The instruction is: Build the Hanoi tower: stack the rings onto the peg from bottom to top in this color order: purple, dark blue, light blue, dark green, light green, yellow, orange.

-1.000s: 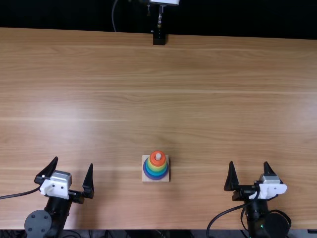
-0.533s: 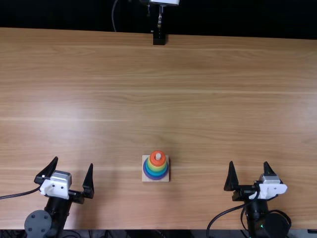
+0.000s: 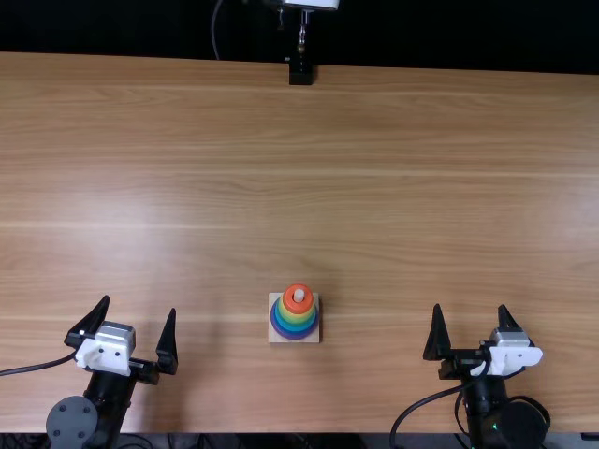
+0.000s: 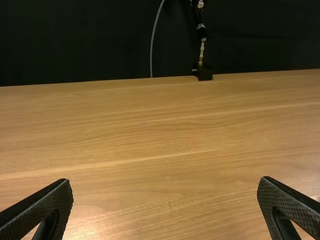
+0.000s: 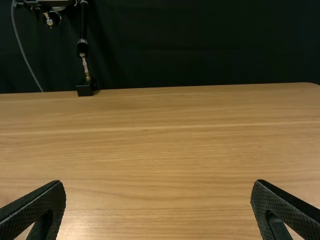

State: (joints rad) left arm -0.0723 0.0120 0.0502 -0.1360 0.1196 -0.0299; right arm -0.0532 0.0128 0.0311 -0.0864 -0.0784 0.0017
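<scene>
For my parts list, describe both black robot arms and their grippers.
The left gripper and right gripper each have two tapered black fingers with textured inner faces, a white bracket and a thin black cable; the black left arm bears a round grey cap.

Top view steeply down, forward.

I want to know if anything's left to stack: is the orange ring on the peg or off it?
On: the orange ring circles the pale peg tip, above the yellow ring.

Left gripper (image 3: pixel 138 318) and right gripper (image 3: pixel 470 323) both stand with fingers spread wide.
</scene>
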